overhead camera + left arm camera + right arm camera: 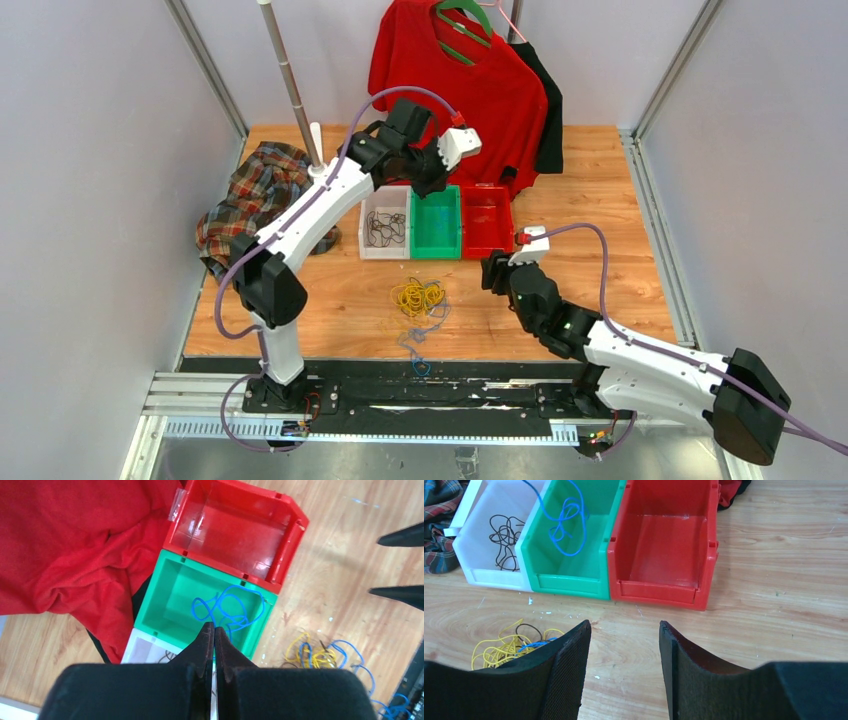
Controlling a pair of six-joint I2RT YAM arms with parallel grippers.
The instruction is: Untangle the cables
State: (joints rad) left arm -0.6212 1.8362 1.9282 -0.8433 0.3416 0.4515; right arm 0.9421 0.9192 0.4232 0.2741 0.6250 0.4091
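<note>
Blue cable (566, 516), a thin glossy cord in loose loops, lies in the green bin (569, 582) directly under the tips of the left gripper (214, 627). One strand rises out of the bin toward those tips. The jaws are pressed fully together, apparently pinching that strand, so the cord is lowered by its own limp weight into the bin. Just to the left of the gripper's tips, the white bin (494, 577) holds a curled black cable (504, 537). To their right, the red bin (659, 587) holds nothing visible. All three are smooth, hard plastic boxes set wall to wall, evidently one for each colour of cord. The unsorted tangle (418, 297), mostly springy yellow coils with blue and some black threaded through, rests on the wooden table (774, 605) ahead and to the left of the right gripper (624, 625). That gripper hangs with its textured pads well apart, gripping nothing, probably waiting to steady the heap.
</note>
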